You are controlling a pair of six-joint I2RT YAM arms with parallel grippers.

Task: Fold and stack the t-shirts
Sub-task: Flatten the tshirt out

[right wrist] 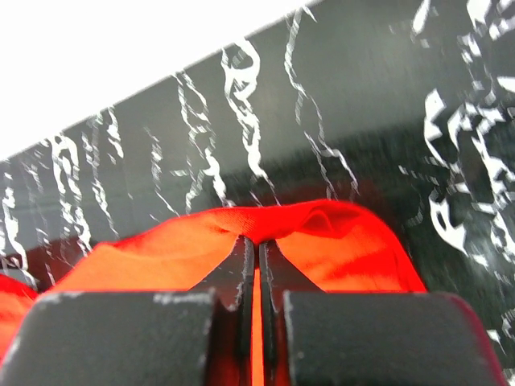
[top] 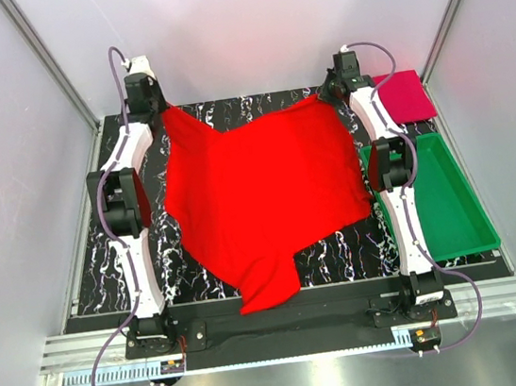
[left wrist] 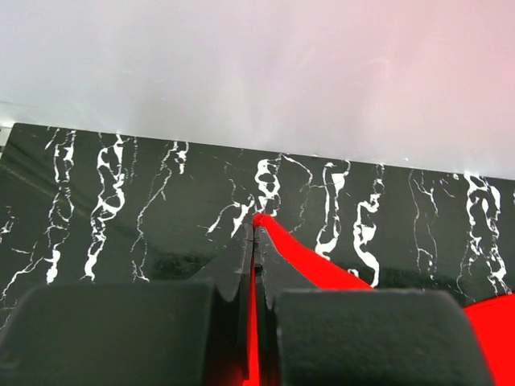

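Red t-shirt (top: 259,202) spread open on the table (top: 96,262), no fold made yet.
Its far corners are pinched by the clenched left gripper (left wrist: 254,233) and right gripper (right wrist: 257,245); the crimson t-shirt (top: 404,97), apparently folded, lies beyond the green tray (top: 471,222). Stacking is left.

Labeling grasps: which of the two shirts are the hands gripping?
The bright red shirt, spread out centrally; left hand and right hand each pinch a far corner. The darker crimson shirt lies apart, far right.

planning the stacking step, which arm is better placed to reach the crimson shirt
Probably right. The right gripper, shut on the red shirt, sits beside the crimson shirt; the left gripper grips the opposite far corner.
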